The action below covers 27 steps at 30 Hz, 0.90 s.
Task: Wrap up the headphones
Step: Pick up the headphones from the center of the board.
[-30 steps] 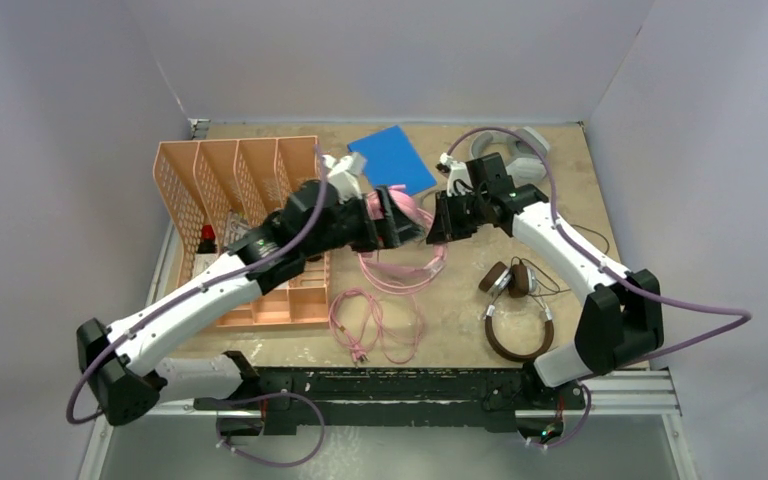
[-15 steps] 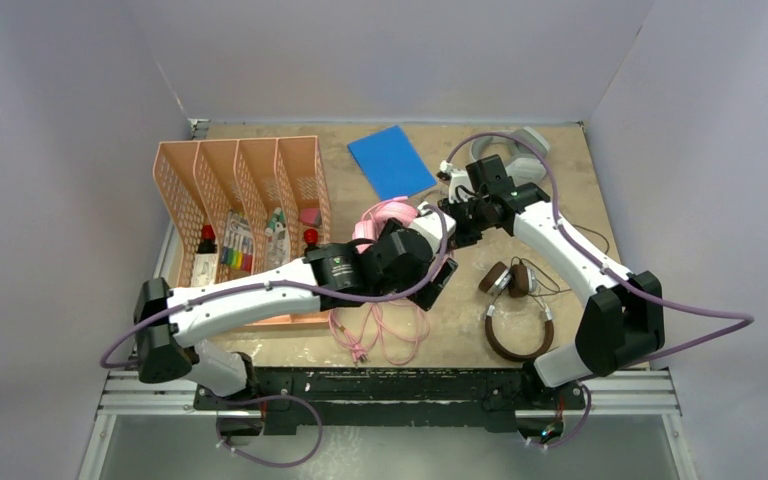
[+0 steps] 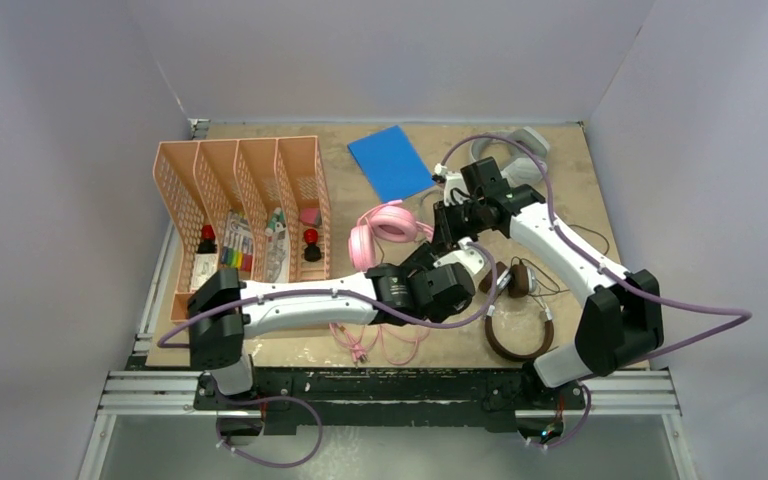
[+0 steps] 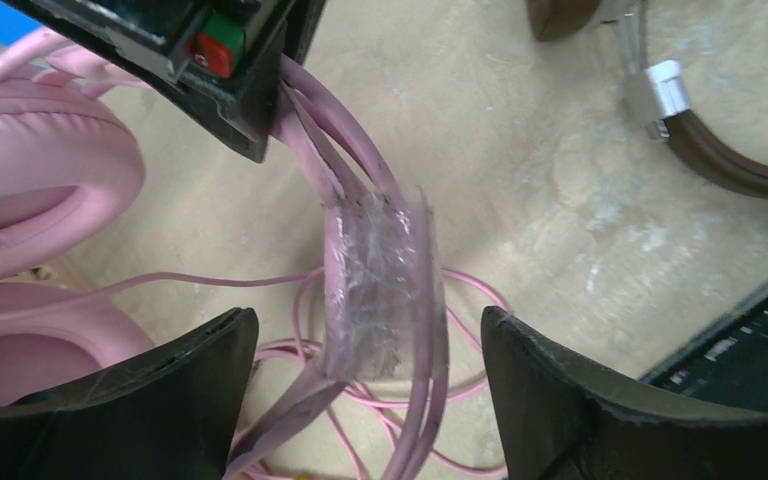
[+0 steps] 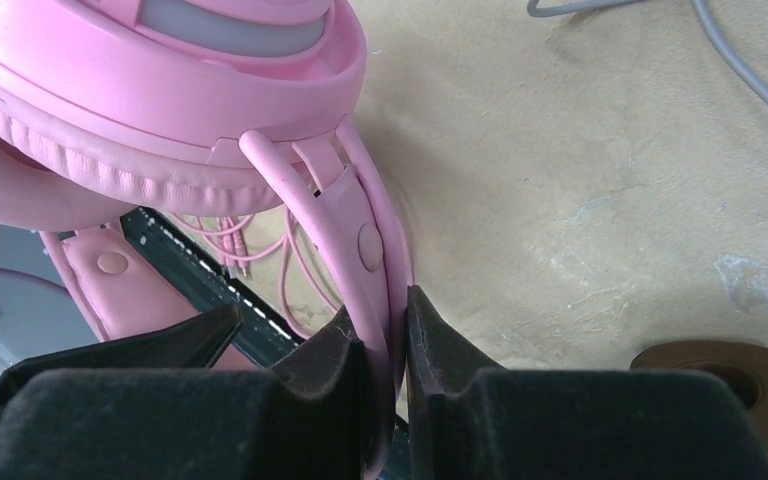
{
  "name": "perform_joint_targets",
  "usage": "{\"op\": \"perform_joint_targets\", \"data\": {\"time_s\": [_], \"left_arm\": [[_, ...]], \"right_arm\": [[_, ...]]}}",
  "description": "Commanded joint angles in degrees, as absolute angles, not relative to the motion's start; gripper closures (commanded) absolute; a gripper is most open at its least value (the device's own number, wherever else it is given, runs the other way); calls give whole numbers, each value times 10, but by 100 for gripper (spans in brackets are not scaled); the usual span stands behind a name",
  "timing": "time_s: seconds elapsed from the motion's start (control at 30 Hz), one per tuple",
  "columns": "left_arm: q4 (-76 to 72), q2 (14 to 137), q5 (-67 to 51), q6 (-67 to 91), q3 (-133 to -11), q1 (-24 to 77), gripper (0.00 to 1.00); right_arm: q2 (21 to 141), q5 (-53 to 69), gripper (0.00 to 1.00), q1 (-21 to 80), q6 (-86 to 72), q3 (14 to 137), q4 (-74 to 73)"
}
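Note:
The pink headphones point(image 3: 385, 230) are held up at the table's middle, ear cups point(image 5: 160, 90) to the left. My right gripper point(image 3: 447, 232) is shut on their pink headband point(image 5: 375, 250). My left gripper point(image 3: 457, 262) sits just in front of it, open, with its jaws either side of a headband section wrapped in clear tape point(image 4: 380, 290), not touching it. The pink cable point(image 3: 380, 335) lies in loose loops near the front edge. The brown-and-silver headset point(image 3: 515, 310) lies to the right. The light-grey headset point(image 3: 520, 150) is at the back right, partly hidden by the right arm.
A peach slotted organiser point(image 3: 245, 215) holding small items stands at the left. A blue pad point(image 3: 392, 160) lies at the back middle. My left arm point(image 3: 300, 300) stretches along the front of the table. Grey walls close in the sides and back.
My left arm has come down over the table's middle and slightly toward the front, its gripper now just below the right gripper. The right gripper has kept hold of the pink headband.

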State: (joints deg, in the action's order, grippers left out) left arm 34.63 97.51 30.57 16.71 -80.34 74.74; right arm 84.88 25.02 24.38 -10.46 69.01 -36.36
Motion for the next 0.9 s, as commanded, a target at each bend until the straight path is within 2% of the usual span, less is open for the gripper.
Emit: {"op": "perform_joint_targets", "data": {"time_s": [0.0,0.2,0.47,0.6,0.77,0.83,0.87], "left_arm": [[342,997,421,154,-841,766,22],[358,1029,511,133,-854,801,28],[369,1027,539,146,-856,803,61],[368,1016,539,153,-849,803,74],[348,984,523,166,-832,803,97],[332,963,506,170,-821,802,100],[326,953,497,173,-818,800,100]], "right_arm": [[842,282,99,249,-116,697,-327],[845,287,99,251,-117,692,-320],[831,285,97,254,-114,689,-321],[820,283,85,254,-113,691,-322],[802,266,68,254,-111,697,-333],[785,267,61,254,-127,701,-337],[774,257,53,253,-134,703,-333]]}}
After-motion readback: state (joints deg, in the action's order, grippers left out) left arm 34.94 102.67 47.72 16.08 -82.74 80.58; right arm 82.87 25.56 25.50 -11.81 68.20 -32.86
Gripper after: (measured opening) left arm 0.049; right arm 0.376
